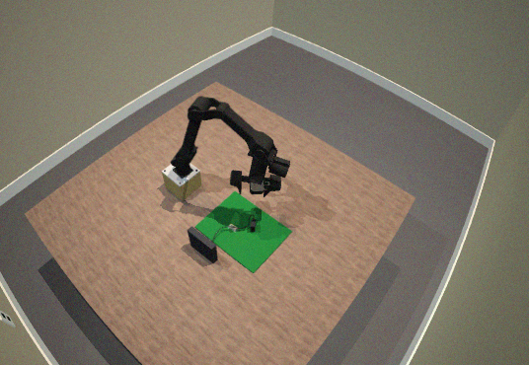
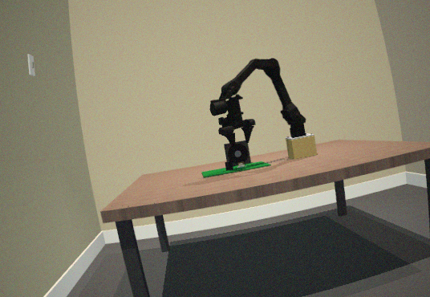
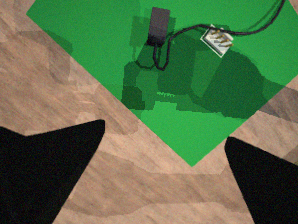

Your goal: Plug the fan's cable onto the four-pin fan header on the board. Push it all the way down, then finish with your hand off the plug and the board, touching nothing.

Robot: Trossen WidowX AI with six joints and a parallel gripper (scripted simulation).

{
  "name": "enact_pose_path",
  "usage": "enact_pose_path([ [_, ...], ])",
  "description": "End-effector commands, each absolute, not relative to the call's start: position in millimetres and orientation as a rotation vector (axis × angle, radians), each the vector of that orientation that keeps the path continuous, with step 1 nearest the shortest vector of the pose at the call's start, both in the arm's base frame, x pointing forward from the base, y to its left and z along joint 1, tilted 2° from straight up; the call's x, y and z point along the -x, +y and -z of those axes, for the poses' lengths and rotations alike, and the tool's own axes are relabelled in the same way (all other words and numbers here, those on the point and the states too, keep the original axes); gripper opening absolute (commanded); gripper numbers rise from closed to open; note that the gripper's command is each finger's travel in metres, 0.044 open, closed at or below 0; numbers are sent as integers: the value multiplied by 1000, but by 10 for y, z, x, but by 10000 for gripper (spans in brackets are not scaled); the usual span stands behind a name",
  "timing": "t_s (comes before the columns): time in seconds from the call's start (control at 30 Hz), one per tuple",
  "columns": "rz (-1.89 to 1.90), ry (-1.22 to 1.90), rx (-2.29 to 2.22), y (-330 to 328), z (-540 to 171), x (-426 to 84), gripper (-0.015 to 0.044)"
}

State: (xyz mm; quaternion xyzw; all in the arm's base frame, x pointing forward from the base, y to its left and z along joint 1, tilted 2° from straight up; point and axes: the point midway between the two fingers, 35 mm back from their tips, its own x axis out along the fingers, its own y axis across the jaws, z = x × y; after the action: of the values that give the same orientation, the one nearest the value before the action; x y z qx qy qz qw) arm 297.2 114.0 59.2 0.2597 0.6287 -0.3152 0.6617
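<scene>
The black plug [image 1: 253, 225] [image 2: 229, 166] [image 3: 160, 24] seems to stand upright on the green board [image 1: 254, 260] [image 2: 212, 173] [image 3: 190, 150], beside and apart from the white four-pin header [image 1: 233, 228] [image 2: 241, 165] [image 3: 218, 42]. The header's pins show bare in the wrist view. The thin black cable [image 3: 245, 33] loops from the plug past the header's edge. My gripper [image 1: 253, 193] [image 2: 240, 142] [image 3: 164, 134] is open and empty, above the board's near corner, clear of the plug and board.
The black fan [image 1: 202, 245] [image 2: 237, 153] stands upright beside the board's edge on the wooden table [image 1: 296, 289] [image 2: 180, 193] [image 3: 165, 192]. The arm's box-shaped base [image 1: 183, 185] [image 2: 302, 147] is on the table at the board's other side.
</scene>
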Motion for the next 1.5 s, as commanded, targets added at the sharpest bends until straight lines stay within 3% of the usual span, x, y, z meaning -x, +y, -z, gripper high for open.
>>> enact_pose_path([
  [0.0,598,1457,-629,1159,-696,-3015,440],
  [0.27,593,1459,-572,1139,-675,-3022,440],
  [0.8,-507,1477,513,833,-899,-3351,440],
  [1.47,-1207,1152,1225,574,-1055,-3545,440],
])
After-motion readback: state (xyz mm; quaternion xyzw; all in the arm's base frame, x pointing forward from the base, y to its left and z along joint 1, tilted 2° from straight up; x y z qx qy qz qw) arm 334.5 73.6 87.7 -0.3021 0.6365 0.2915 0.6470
